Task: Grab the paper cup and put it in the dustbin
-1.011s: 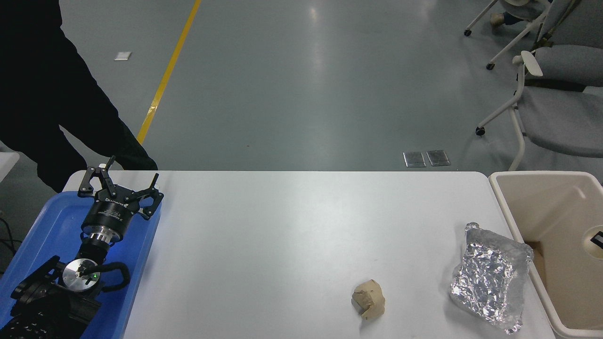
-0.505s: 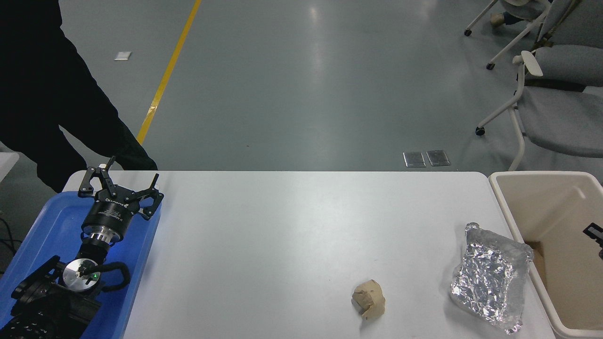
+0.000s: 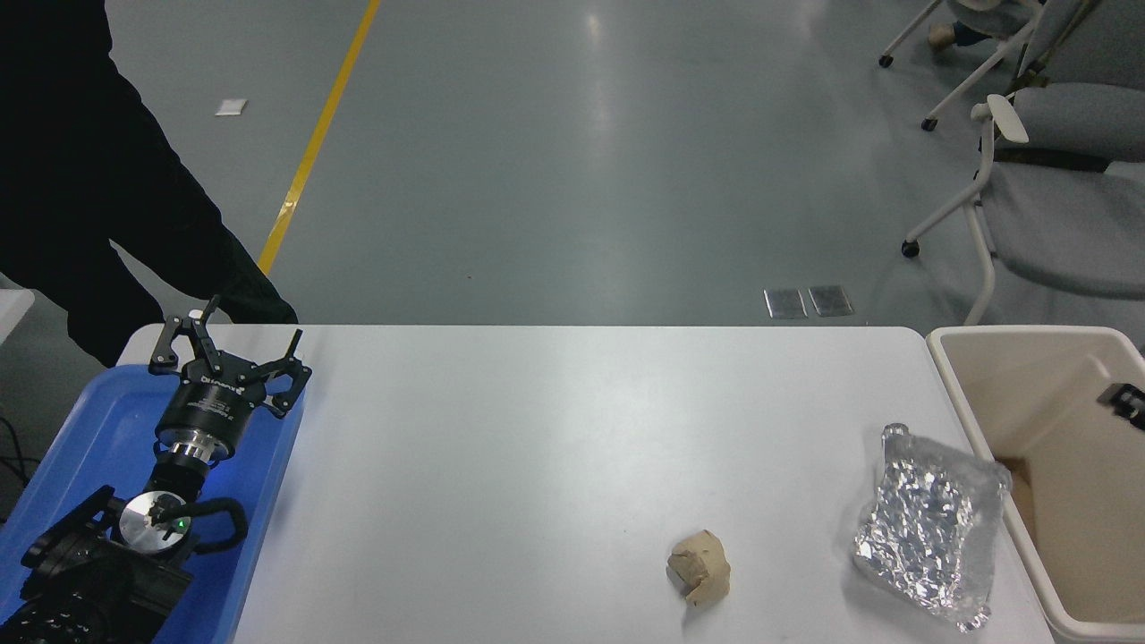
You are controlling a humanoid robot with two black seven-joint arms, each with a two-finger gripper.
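The right end effector (image 3: 1129, 402) barely shows over the bin (image 3: 1020, 334), grip unreadable; no cup visible. Left end effector (image 3: 234, 358) rests released. Best retreat clear of the rim.

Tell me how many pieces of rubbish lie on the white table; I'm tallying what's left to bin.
2. A crumpled tan paper wad near the front edge, and a crinkled silver foil bag to its right, beside the beige plastic dustbin. No paper cup shows; the bin may hide more.
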